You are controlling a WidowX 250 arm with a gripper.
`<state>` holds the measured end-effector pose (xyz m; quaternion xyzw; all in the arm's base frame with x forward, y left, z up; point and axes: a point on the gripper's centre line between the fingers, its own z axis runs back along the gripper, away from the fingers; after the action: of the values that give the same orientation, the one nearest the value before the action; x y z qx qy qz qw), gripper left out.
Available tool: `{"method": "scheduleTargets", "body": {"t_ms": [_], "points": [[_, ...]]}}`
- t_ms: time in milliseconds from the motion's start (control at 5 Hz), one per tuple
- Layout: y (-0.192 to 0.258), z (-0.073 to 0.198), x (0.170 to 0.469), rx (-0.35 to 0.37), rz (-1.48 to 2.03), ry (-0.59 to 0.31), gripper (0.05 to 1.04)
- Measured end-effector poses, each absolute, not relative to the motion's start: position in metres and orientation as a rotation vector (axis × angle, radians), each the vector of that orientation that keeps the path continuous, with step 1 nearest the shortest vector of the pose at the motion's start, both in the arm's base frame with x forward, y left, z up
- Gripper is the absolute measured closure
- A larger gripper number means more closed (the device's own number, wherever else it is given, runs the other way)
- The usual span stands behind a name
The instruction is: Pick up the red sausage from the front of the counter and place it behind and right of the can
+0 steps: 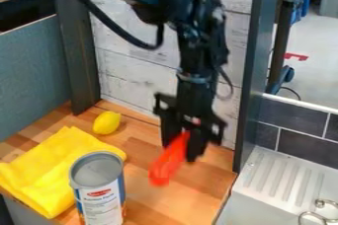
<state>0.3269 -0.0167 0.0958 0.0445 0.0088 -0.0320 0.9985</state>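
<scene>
One red object (170,162) is gripped at its upper end by the black pincer (181,150), whose fingers lie on either side of it; the lower end slants down over the wooden worktop (206,178). Nearby stand a lidless-looking can (100,200) and, farther back, a lemon (107,123); a yellow cloth (49,169) lies beside both. Sound handling would probably keep the grip firm, since the object is held only near one end and could pivot, and would keep its free end clear of the can's rim. Obscured: the object's top, between the fingers, and its exact kind, its outline being blurred. Whether its lower tip touches the wood cannot be told. The can's base is cut off below, and the can covers part of the cloth.
</scene>
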Motion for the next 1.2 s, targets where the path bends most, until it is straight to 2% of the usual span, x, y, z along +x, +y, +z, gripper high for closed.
{"method": "scheduleTargets", "body": {"t_ms": [400, 600, 1200], "points": [[0.017, 0.128, 0.347, 0.073, 0.048, -0.058, 0.521], [0.036, 0.132, 0.348, 0.085, 0.102, -0.059, 0.521], [0.089, 0.098, 0.358, 0.105, 0.242, -0.026, 0.521]]}}
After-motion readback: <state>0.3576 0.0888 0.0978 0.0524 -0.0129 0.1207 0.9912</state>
